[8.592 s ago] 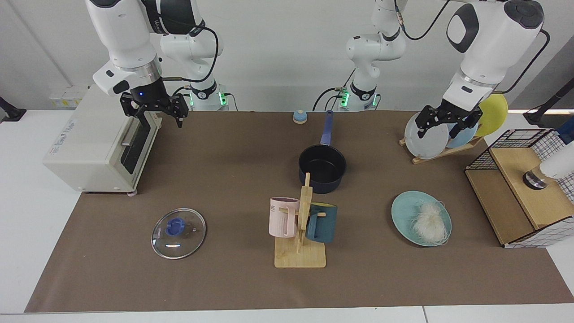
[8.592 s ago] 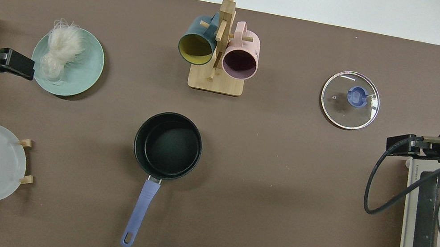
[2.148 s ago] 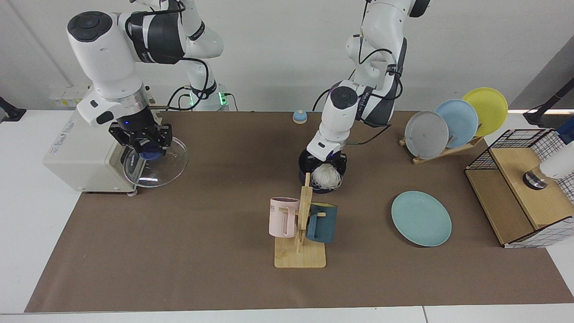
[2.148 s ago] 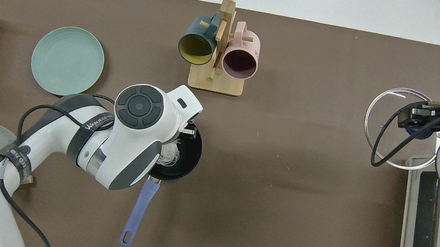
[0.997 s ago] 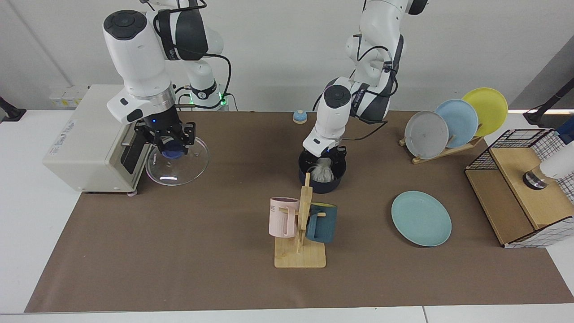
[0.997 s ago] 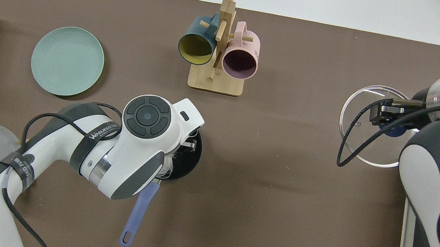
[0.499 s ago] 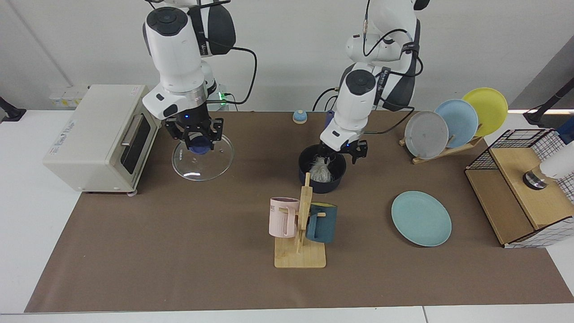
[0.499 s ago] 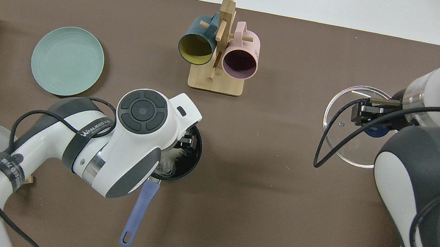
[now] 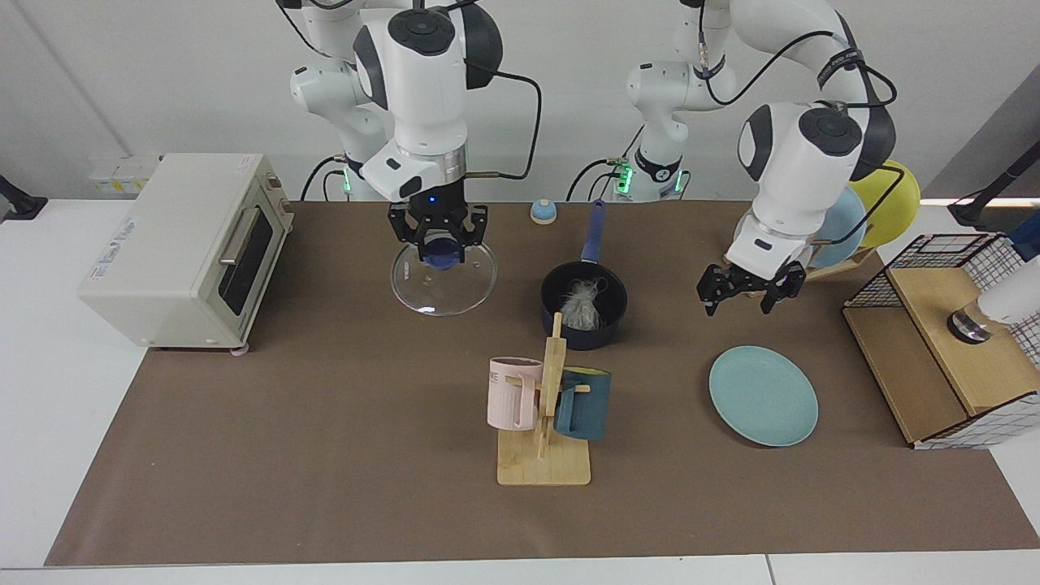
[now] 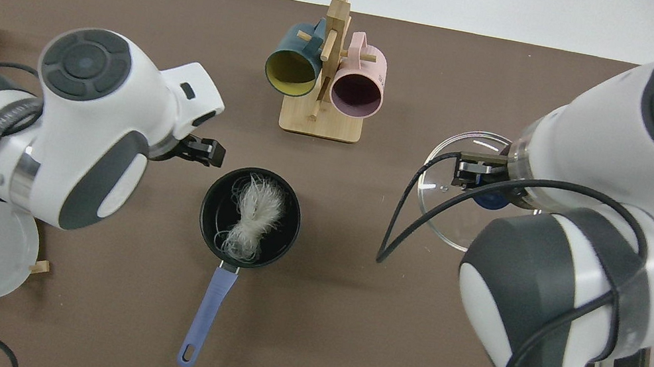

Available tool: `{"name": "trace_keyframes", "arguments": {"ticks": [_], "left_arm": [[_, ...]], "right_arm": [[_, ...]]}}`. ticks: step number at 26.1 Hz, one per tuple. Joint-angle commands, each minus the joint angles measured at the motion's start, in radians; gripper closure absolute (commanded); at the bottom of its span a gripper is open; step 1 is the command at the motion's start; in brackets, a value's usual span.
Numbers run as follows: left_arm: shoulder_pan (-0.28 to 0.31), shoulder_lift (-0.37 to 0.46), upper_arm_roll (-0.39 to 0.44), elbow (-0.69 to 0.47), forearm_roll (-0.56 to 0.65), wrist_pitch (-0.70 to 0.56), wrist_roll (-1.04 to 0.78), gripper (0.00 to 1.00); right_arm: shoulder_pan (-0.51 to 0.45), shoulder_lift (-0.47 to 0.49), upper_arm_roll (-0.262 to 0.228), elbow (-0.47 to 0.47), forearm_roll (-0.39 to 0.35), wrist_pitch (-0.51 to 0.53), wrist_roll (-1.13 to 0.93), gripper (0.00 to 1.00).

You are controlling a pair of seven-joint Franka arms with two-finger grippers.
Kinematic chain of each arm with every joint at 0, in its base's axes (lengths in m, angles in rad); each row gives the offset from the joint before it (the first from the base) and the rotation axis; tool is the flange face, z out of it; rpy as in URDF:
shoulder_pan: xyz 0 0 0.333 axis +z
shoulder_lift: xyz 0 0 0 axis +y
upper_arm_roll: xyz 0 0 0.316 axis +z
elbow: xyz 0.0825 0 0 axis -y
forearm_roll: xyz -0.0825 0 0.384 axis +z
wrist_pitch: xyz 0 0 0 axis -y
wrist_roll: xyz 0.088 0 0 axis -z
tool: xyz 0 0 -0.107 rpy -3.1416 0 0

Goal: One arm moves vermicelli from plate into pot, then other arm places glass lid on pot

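Facing view shows the plate (image 9: 763, 396) bare under the left end effector (image 9: 750, 289), fingers apart; overhead, an arm hides it. Right end effector (image 9: 439, 238) grips glass lid (image 9: 443, 280); vermicelli (image 10: 250, 216) fills pot (image 10: 250, 217).

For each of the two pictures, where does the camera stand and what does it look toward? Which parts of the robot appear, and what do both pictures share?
Facing view: across the table, looking at both arm bases; right tool holds the round clear glass lid, left tool open above the flat teal-green plate.
Top view: overhead, looking down; arm heads show, right tool on the lid.
Both share the small dark navy pot holding white vermicelli, and the wooden mug rack.
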Motion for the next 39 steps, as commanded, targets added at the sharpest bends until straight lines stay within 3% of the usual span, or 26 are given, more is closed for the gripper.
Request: {"name": "trace_keyframes", "arguments": {"ticks": [1, 8, 15, 26, 39], "left_arm": [[-0.006, -0.016, 0.071, 0.047, -0.018, -0.070, 0.092, 0.00], [0.000, -0.103, 0.117, 0.050, -0.018, -0.209, 0.102, 0.00], [0.006, -0.126, 0.131, 0.053, -0.020, -0.209, 0.185, 0.00], [0.005, -0.131, 0.126, 0.052, -0.022, -0.193, 0.242, 0.00], [0.005, -0.137, 0.132, 0.045, -0.104, -0.193, 0.281, 0.00]], "right_arm": [[0.063, 0.057, -0.003, 0.054, -0.007, 0.018, 0.089, 1.00], [0.152, 0.161, -0.006, 0.140, -0.013, 0.019, 0.203, 1.00], [0.266, 0.293, -0.013, 0.235, -0.064, 0.032, 0.368, 1.00], [0.329, 0.353, -0.006, 0.223, -0.059, 0.145, 0.462, 1.00], [0.329, 0.344, -0.003, 0.154, -0.044, 0.207, 0.462, 1.00]]}}
